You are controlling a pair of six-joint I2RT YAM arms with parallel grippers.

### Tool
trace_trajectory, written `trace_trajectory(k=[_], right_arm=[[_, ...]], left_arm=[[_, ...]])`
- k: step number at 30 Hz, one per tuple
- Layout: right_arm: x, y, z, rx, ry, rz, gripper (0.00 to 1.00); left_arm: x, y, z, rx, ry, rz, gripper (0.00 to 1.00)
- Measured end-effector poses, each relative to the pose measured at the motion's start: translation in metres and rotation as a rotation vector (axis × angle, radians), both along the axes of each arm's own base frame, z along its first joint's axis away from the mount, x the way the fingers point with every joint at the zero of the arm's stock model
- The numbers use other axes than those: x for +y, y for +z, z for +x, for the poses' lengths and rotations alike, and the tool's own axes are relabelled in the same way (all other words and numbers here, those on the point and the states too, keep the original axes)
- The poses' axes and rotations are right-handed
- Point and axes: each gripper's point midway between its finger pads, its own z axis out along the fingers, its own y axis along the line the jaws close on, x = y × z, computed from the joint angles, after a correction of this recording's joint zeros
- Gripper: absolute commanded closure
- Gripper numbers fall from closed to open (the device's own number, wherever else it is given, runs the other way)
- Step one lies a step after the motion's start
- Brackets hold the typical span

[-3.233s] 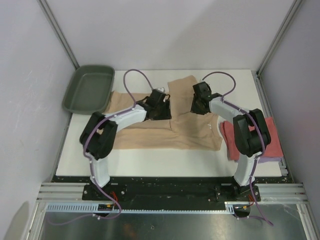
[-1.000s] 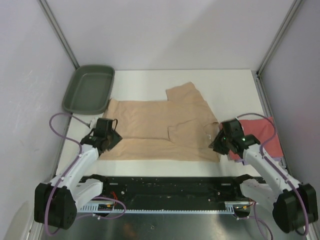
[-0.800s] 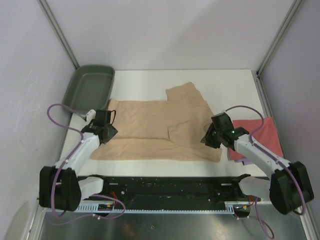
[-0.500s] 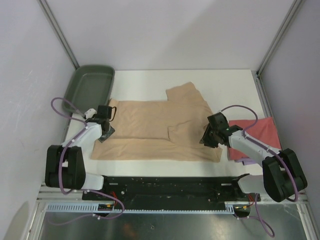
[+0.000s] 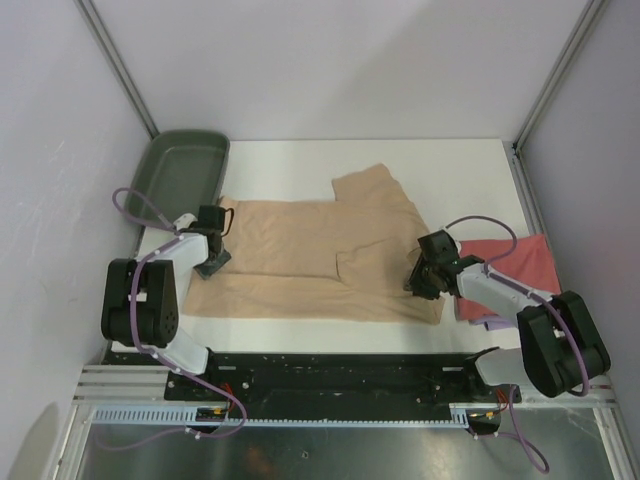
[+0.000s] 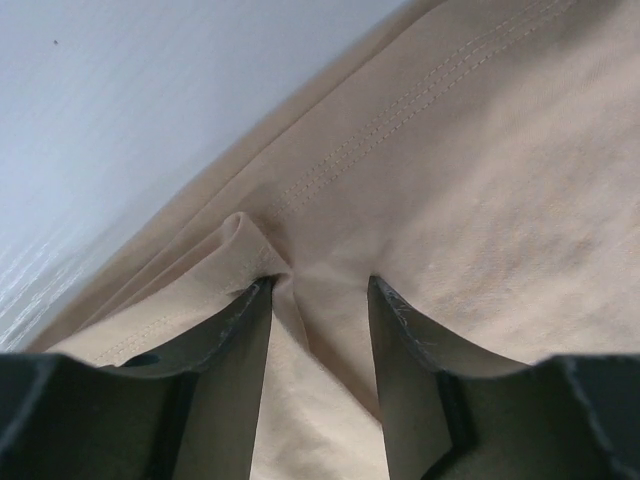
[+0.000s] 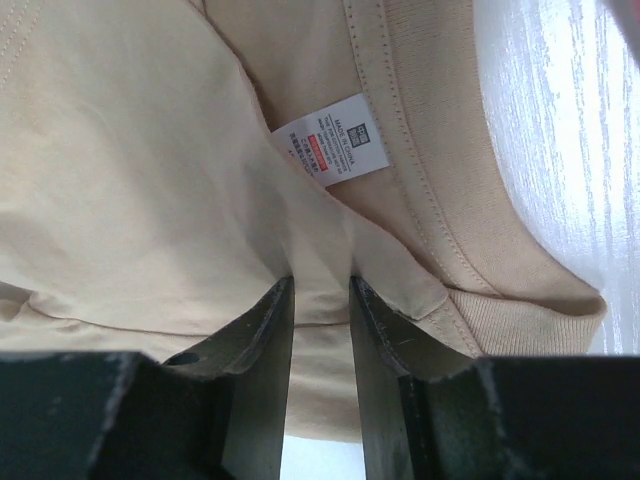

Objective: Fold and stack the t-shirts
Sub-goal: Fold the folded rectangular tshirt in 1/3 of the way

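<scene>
The tan t-shirt (image 5: 310, 255) lies spread flat on the white table, one sleeve folded over its middle. My left gripper (image 5: 212, 262) presses down on its left edge. In the left wrist view the left gripper (image 6: 320, 282) is open, with a ridge of tan cloth (image 6: 480, 180) rising between its fingers. My right gripper (image 5: 421, 283) sits at the shirt's right edge by the collar. It is also open (image 7: 320, 282), straddling a pleat of cloth below the white label (image 7: 330, 150). The coral-red t-shirt (image 5: 512, 262) lies folded at the right on the pale lavender one (image 5: 482, 321).
A dark green tray (image 5: 180, 178) stands at the back left, just beyond the shirt's corner. The ribbed collar (image 7: 450, 200) runs to the right of my right fingers. Grey side walls close in the table on both sides.
Both grippers have moved from near the middle of the shirt outward to its sides, the left one to the left edge and the right one to the collar. The shirt now lies more spread out.
</scene>
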Motion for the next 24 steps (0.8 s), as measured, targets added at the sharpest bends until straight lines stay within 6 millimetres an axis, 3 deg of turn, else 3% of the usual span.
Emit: trace_trajectory(k=[7, 11, 19, 24], right_arm=[[-0.010, 0.001, -0.001, -0.027, -0.035, 0.022, 0.66], [-0.018, 0.001, -0.005, -0.037, -0.060, 0.024, 0.66], [-0.031, 0.001, -0.010, -0.043, -0.101, 0.033, 0.66], [-0.037, 0.001, -0.015, -0.042, -0.121, 0.032, 0.65]], left_arm=[[-0.002, 0.001, 0.007, -0.013, -0.032, -0.010, 0.46], [-0.006, 0.014, 0.013, -0.050, -0.068, -0.028, 0.46], [-0.024, 0.066, 0.077, -0.202, -0.208, -0.075, 0.47], [-0.034, 0.061, 0.111, -0.194, -0.268, -0.096, 0.48]])
